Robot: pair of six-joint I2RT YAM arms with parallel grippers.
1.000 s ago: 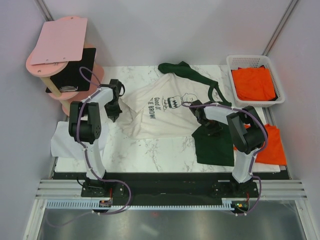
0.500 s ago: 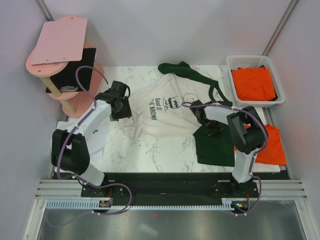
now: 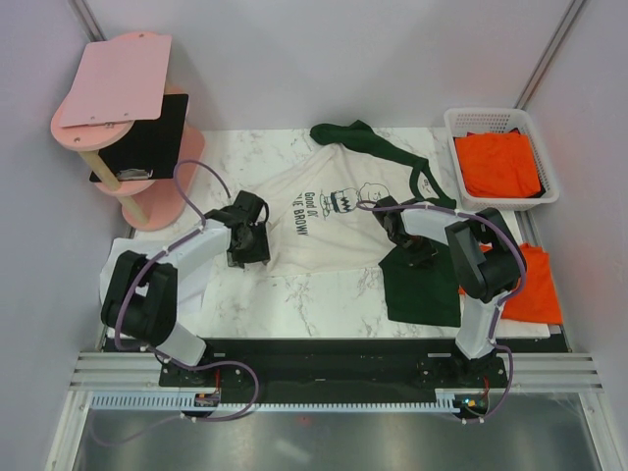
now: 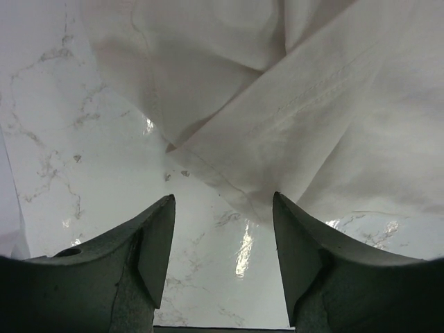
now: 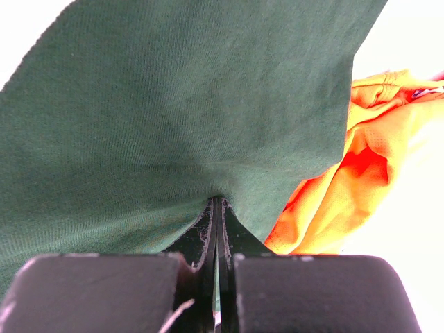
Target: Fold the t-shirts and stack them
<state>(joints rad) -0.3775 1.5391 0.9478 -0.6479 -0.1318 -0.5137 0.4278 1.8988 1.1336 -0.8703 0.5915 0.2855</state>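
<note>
At the far left a pink stand (image 3: 118, 108) is seen beside the marble table (image 3: 294, 304), and a white cloth (image 3: 116, 273) lies at the table's left edge. The left end effector (image 3: 249, 245) is released: its fingers (image 4: 156, 243) are spread apart just above the table at the lower left hem of the cream-white t-shirt (image 3: 319, 231), and nothing is gripped. That t-shirt is spread across the table's middle, print up. Its dark green sleeve (image 3: 422, 289) is clenched by the right end effector (image 3: 417, 253), whose jaws are pressed together on the cloth. A loose orange t-shirt (image 3: 538, 285) is draped at the table's right edge. A folded orange t-shirt (image 3: 498, 162) is kept in the white basket (image 3: 491, 115) at the far right corner.
</note>
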